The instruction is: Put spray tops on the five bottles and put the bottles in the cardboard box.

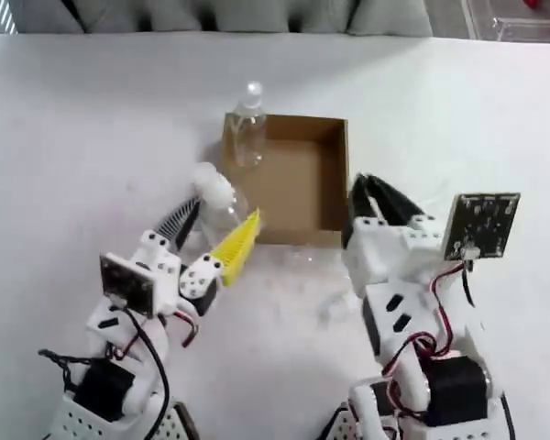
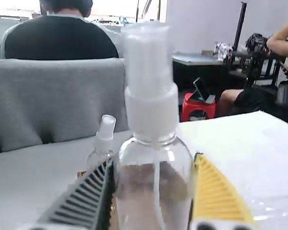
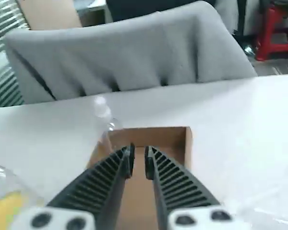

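My left gripper (image 1: 226,209) is shut on a clear bottle (image 1: 216,194) with a white spray top (image 2: 149,81), held upright between the black finger (image 2: 89,199) and the yellow finger (image 2: 213,194), just off the near left corner of the cardboard box (image 1: 325,174). A second clear bottle (image 1: 247,128) with a spray top stands in the box's far left corner and appears behind the held one (image 2: 102,143). My right gripper (image 1: 371,194) hovers at the box's right wall, its black fingers (image 3: 110,175) together with a thin slit and nothing between them.
Bits of clear plastic (image 1: 335,307) lie on the white table between the two arms, in front of the box. A grey padded backrest (image 3: 129,52) lines the table's far edge. Open table surface stretches to the left and right of the box.
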